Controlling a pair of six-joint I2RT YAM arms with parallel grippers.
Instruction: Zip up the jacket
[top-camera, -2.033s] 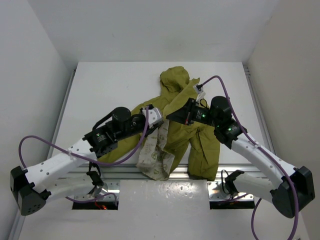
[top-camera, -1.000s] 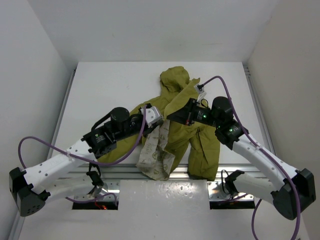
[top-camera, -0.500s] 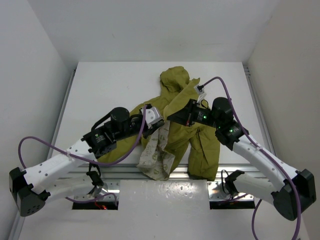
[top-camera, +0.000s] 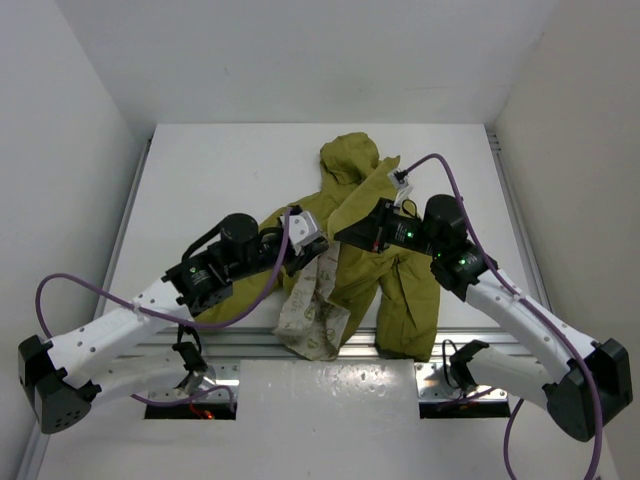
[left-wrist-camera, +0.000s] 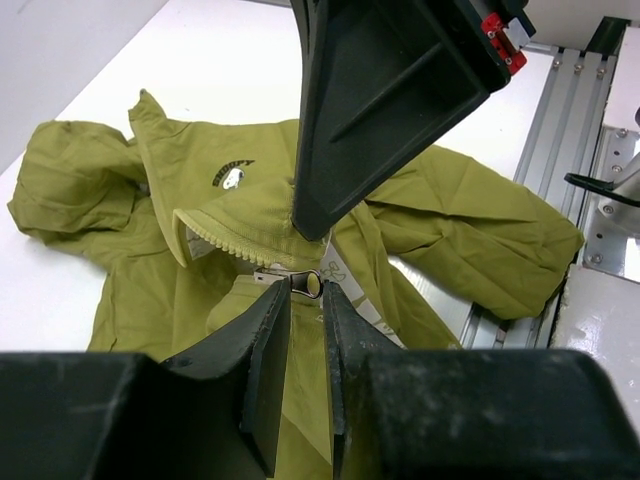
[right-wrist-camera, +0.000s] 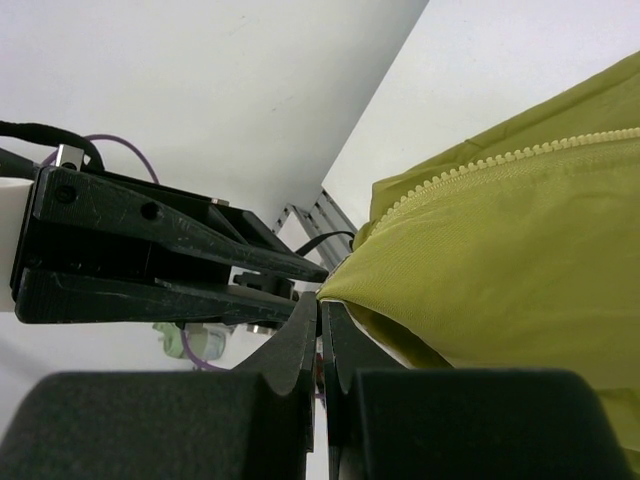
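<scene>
Jacket (top-camera: 385, 290) lay face-up in the middle of the white table (top-camera: 210, 170), hood towards the far wall. Its hem and one cream-lined front panel hung over the near edge, and the front was open for most of its length. Both arms reached in to meet over the chest.

The right gripper (right-wrist-camera: 320, 305) had its fingers pressed together on a fold of olive fabric at the front edge. It held that edge raised, right beside the cream zipper teeth (left-wrist-camera: 235, 238). The left gripper (left-wrist-camera: 305, 295) sat just below it, almost touching. Its fingers were only slightly apart and appeared to be closing on the small metal zipper slider (left-wrist-camera: 300, 282) at their tips.

The step in hand looked like the lead-up to the pull: slider not yet gripped, fabric anchored, no length of zip visibly closed above it.

The next move would probably call for closing the left fingers on the slider, then drawing it along the teeth towards the collar while the right grip kept the edge taut. With so little of the slider between the tips, the pull would need to run straight along the teeth or the hold could slip.
</scene>
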